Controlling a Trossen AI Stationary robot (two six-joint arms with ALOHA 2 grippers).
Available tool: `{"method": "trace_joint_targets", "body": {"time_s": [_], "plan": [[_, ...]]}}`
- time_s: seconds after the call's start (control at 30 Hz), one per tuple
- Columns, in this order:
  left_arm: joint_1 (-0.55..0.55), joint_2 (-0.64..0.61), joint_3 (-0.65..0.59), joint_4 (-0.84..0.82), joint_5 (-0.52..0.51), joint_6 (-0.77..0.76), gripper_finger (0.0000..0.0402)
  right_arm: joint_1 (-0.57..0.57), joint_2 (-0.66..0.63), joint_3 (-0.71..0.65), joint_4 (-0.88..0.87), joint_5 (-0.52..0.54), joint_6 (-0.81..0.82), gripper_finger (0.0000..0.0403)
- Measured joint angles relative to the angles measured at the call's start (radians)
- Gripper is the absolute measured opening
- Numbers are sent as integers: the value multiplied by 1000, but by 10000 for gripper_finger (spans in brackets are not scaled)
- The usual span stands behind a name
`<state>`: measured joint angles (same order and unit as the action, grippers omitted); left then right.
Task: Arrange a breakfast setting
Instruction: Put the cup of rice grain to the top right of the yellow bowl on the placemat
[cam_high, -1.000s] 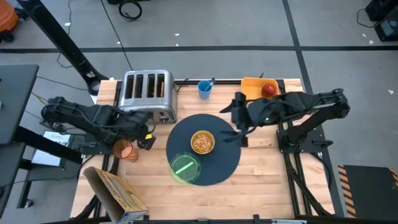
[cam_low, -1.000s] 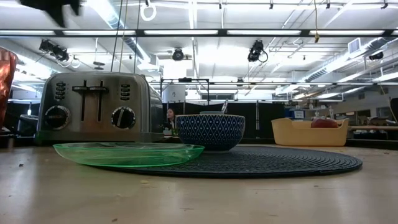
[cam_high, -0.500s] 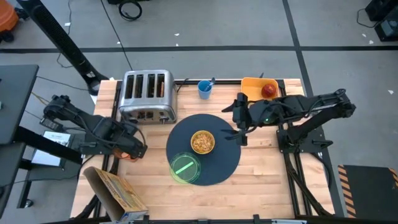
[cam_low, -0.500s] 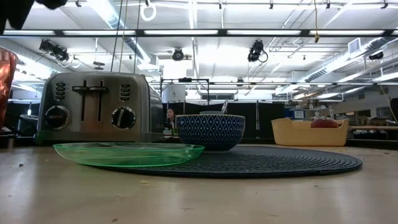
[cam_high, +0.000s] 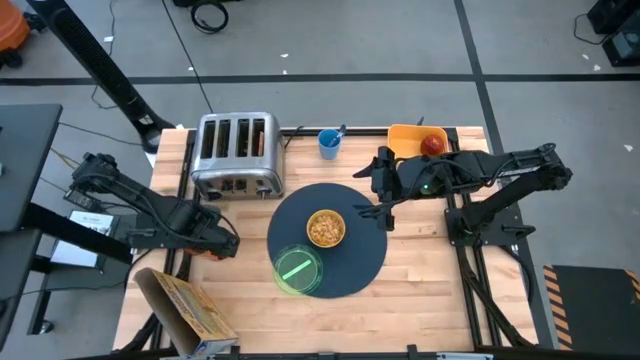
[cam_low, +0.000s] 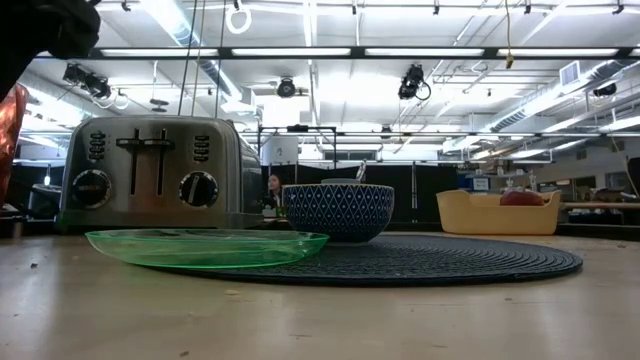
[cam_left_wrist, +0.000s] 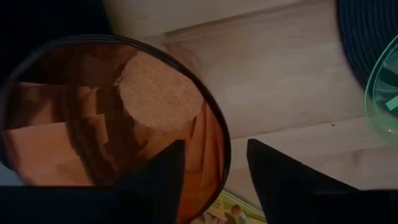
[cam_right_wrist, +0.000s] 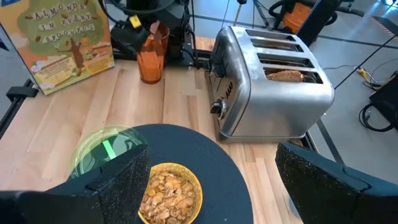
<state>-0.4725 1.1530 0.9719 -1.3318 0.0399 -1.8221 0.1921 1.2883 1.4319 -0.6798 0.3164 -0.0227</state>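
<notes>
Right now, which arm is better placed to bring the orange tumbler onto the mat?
Left. Its hand is right at the orange tumbler, one finger inside the rim, one outside. The right hand hovers at the mat's far edge, across the table from it.

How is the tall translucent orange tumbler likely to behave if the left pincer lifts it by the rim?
Probably light: the tall translucent orange tumbler looks thin-walled and empty. Being tall and narrow, it may tip if nudged. The left pincer straddles its rim, and the smooth wall might slip. The right pincer waits over the round dark-navy mat.
</notes>
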Motion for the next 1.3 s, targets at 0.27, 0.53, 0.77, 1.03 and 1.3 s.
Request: {"method": "trace_joint_targets", "body": {"time_s": [0.27, 0.53, 0.77, 1.03, 1.3], "plan": [[0, 0, -2, -2, -15, 13, 69, 0, 0, 0, 7, 1, -6, 348], [0, 0, -1, -3, 5, 92, 14, 0, -46, 0, 6, 6, -37, 348], [1, 0, 45, -2, 44, 185, 13, 0, -133, 1, -30, 64, -32, 348], [7, 51, 224, -21, -28, 399, 13, 0, -177, 2, -95, 79, 4, 348], [103, 215, 453, -63, -82, 673, 13, 11, -177, 2, -171, 78, 31, 348]]}}
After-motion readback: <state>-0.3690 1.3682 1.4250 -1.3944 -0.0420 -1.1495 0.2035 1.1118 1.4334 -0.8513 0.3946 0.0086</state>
